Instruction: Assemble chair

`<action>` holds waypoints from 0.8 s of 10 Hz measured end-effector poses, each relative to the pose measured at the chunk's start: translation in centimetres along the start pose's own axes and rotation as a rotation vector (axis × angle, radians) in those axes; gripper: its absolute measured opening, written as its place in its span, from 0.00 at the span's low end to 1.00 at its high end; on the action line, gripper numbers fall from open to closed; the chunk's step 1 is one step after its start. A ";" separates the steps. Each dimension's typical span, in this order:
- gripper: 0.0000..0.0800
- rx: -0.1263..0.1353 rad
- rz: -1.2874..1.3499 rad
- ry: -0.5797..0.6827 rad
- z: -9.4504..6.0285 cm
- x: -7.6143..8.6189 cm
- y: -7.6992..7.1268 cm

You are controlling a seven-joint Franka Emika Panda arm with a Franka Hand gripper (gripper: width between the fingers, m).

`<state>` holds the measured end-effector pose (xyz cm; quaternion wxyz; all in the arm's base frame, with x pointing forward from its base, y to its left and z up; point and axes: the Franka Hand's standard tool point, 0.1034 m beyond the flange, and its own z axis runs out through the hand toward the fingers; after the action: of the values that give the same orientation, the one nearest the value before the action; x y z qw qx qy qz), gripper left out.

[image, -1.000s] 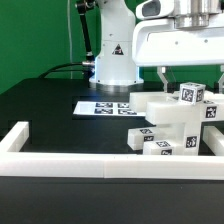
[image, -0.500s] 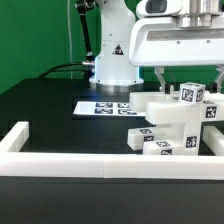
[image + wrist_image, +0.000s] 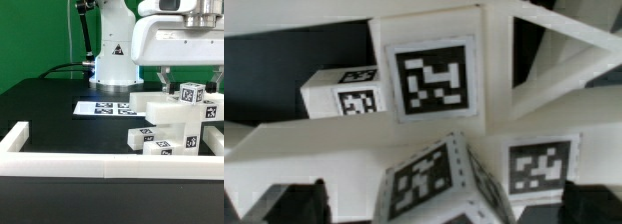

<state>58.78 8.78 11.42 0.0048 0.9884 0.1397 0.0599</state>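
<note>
Nearest, the white border rail fences the black tabletop. Behind it, at four o'clock, sits the chair. The claw hangs above, jaws apart, empty; descend centred over the topmost tagged block, then close squarely.

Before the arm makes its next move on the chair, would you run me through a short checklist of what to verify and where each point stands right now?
1. Jaws open: ok. The gripper stands wide, fingers either side of the top of the chair.
2. Nothing held: ok. No part is lifted; the assembly sits on the table.
3. Gripper centred over the target part: cannot tell. The wrist view shows tagged parts close below, but not the alignment.
4. Chair inside the border rail: ok.
5. Marker board uncovered: ok.
6. Parts fully seated: cannot tell.
</note>
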 end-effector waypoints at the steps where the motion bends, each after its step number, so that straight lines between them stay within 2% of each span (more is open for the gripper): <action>1: 0.81 -0.006 -0.042 -0.001 -0.1 0.0 0.1; 3: 0.81 -0.013 -0.088 -0.002 -0.2 0.1 0.1; 4: 0.68 -0.013 -0.074 -0.002 -0.2 0.1 0.1; 5: 0.68 -0.013 -0.073 -0.003 -0.1 0.1 0.1; 6: 0.45 -0.013 -0.072 -0.003 -0.1 0.1 0.2; 7: 0.45 -0.013 -0.060 -0.003 -0.1 0.1 0.2; 8: 0.36 -0.013 -0.037 -0.003 -0.1 0.1 0.2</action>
<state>58.86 8.64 11.56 0.0126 0.9856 0.1576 0.0593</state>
